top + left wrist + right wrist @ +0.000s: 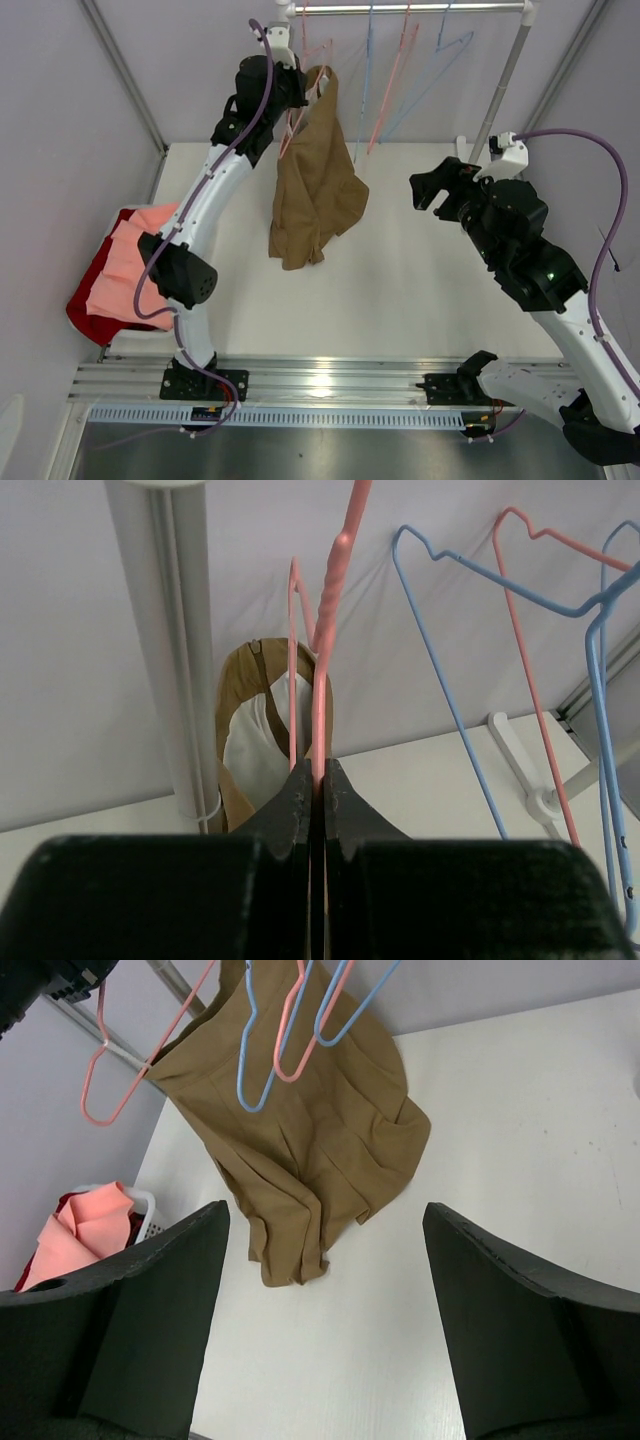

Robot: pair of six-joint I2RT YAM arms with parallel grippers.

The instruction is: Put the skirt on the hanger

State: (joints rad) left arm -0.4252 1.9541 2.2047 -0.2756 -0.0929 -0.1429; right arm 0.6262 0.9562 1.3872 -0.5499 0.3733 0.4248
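Note:
The tan-brown skirt (315,180) hangs from the pale-pink hanger (291,128), high at the back left near the rail. Its lower end (292,1250) reaches the white table. My left gripper (300,85) is shut on the hanger's wire (322,680). Behind the fingers in the left wrist view, the skirt's waist (238,690) shows its white lining (255,750). My right gripper (430,190) hovers open over the table to the right of the skirt, with nothing between its fingers (325,1210). In the right wrist view the skirt (320,1140) lies ahead, and one end of the hanger (105,1100) sticks out to its left.
Several blue and pink hangers (400,70) hang on the metal rail (410,8) at the back, right of the skirt. At the table's left edge a basket (148,1200) holds a salmon-pink garment (130,260) and a red cloth (90,310). A rail post (165,640) stands close left.

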